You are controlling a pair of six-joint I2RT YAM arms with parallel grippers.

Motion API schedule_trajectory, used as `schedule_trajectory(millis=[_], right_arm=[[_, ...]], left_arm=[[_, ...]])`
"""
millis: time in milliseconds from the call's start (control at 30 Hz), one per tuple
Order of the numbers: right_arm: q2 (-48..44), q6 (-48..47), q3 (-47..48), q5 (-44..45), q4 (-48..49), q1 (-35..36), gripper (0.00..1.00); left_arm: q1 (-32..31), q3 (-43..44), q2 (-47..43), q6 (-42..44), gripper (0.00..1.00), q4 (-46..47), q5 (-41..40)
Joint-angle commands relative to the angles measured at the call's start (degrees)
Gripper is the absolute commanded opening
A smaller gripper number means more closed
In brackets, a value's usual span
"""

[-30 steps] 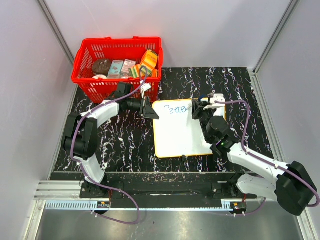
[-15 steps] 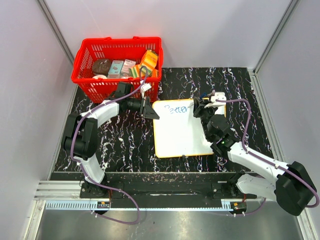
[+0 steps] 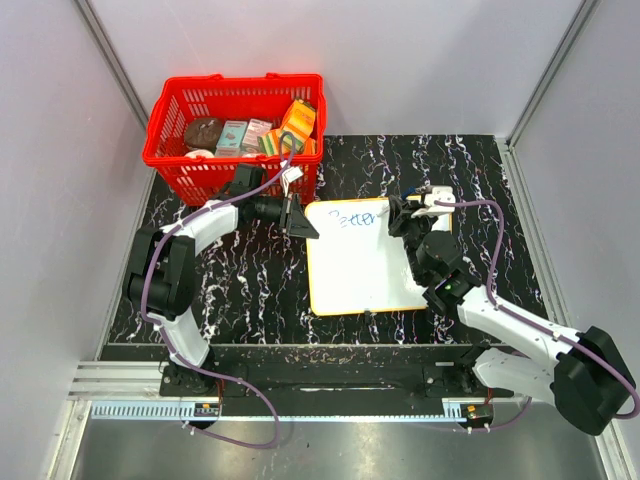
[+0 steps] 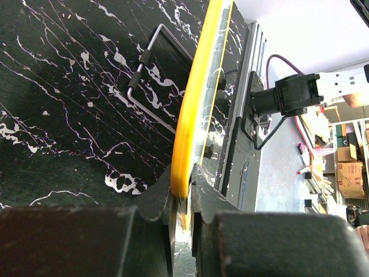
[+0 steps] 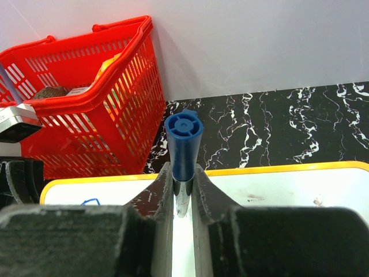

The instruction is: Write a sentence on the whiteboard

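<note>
The whiteboard (image 3: pixel 360 270), white with a yellow-orange rim, stands tilted on the black marbled table. My left gripper (image 3: pixel 300 225) is shut on its upper-left corner; in the left wrist view the yellow rim (image 4: pixel 196 104) runs between the fingers of the left gripper (image 4: pixel 183 182). My right gripper (image 3: pixel 400 215) is over the board's top right, shut on a blue-capped marker (image 5: pixel 184 144) that points down at the board (image 5: pixel 277 184). The sentence (image 3: pixel 358 219) is one short line of blue letters along the top edge. The marker tip is hidden.
A red basket (image 3: pixel 235 130) of packaged goods stands just behind the left gripper, close to the board's top-left corner, and shows again (image 5: pixel 86 115) in the right wrist view. A bent metal rod (image 4: pixel 147 57) behind the board is its stand.
The right gripper with the marker has shifted slightly right along the top line, and the blue writing there has grown a little. The left arm and the board have not moved.
</note>
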Motion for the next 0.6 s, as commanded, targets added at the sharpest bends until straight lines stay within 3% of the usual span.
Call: schedule_trajectory(millis=[0,567], right_arm=[[-1.7,0.5,-0.6,1.1,0.3,-0.6,0.00],[-8.5,-2.7,0.0,2.7,-0.8,-0.7,0.00]], left_arm=[[-0.3,2.1,0.4,5.5,0.00,3.2,-7.2],[-0.4,2.0,0.3,5.6,0.00,3.2,-7.4]])
